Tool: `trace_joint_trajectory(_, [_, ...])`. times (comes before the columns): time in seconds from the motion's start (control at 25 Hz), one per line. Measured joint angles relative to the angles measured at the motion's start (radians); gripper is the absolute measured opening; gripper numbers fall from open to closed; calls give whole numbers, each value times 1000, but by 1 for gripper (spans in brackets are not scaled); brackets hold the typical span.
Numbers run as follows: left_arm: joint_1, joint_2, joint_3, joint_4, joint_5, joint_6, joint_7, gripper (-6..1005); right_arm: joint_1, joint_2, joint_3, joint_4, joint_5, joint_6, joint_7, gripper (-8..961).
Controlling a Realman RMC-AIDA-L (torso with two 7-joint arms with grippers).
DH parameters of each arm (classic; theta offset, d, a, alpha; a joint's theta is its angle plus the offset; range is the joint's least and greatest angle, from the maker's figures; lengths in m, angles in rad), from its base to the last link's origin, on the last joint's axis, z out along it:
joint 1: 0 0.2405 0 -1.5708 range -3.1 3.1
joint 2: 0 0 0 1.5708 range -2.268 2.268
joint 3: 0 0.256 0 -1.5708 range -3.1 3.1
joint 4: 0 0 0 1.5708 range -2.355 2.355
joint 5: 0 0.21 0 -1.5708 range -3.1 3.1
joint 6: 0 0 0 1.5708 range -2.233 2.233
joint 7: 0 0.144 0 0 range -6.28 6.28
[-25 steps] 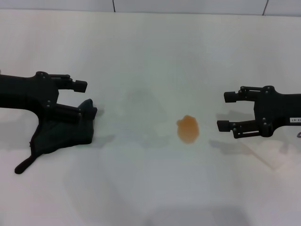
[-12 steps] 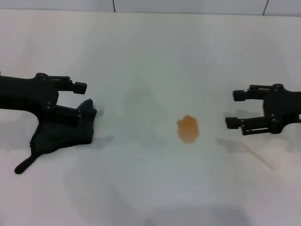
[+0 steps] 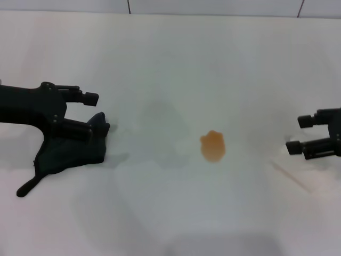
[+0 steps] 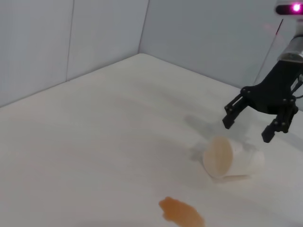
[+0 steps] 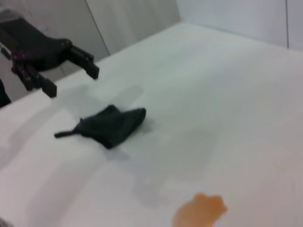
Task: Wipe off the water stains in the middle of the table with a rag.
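labels/text: we see none readable.
L gripper (image 3: 95,111): fingers spread, above rag (image 3: 72,152), holding nothing.
R gripper (image 3: 299,135): fingers apart, nothing held, far R edge.
stain (image 3: 213,146): orange, mid table (image 3: 170,58), well apart from rag.
cup (image 4: 231,158): on its side, near R gripper.
obstructions: nothing we see between rag & stain.

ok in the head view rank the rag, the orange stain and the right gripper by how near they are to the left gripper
1. The rag: on the robot's left, directly under the open left gripper.
2. The water stains: one orange blotch mid-table.
3. The right gripper: open, at the far right edge, beyond the blotch.
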Motion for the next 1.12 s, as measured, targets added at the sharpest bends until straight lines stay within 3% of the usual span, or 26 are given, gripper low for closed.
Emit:
trace_joint_trajectory(0.32, [0,-1,0,2,0,7,2,889,15,8,0,-120,-117,-76,108,828])
trace_joint_trajectory(1.12, [0,-2,15,0,11,8,9,889,121,18,-49,-211,-358,-149,297,802])
